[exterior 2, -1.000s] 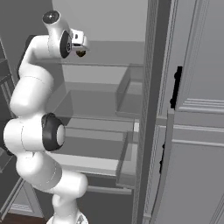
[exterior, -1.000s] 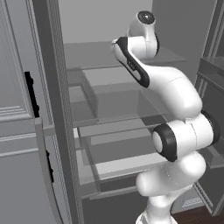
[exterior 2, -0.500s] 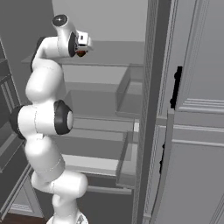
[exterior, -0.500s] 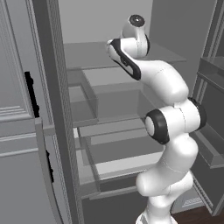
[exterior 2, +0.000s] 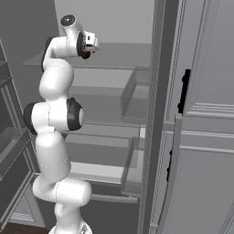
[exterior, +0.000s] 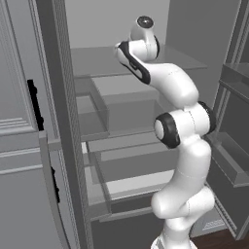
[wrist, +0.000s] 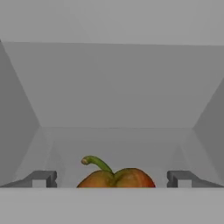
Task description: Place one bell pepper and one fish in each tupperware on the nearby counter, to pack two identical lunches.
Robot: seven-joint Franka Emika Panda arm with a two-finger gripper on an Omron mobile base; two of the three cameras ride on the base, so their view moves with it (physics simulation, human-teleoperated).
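Glossy white arm (exterior: 181, 92) of rounded segments, with black joint rings and grey-capped ends.

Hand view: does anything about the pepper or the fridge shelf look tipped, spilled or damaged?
Nothing stands out. The bell pepper sits upright with its green stem curling up, intact, on the fridge shelf. The open gripper has a finger on each side of it, neither touching. No spill or damage shows.

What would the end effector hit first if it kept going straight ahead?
Most likely the bell pepper, sitting between the open end effector fingertips on the fridge shelf. Depth is unclear, and beyond it stands the back wall.
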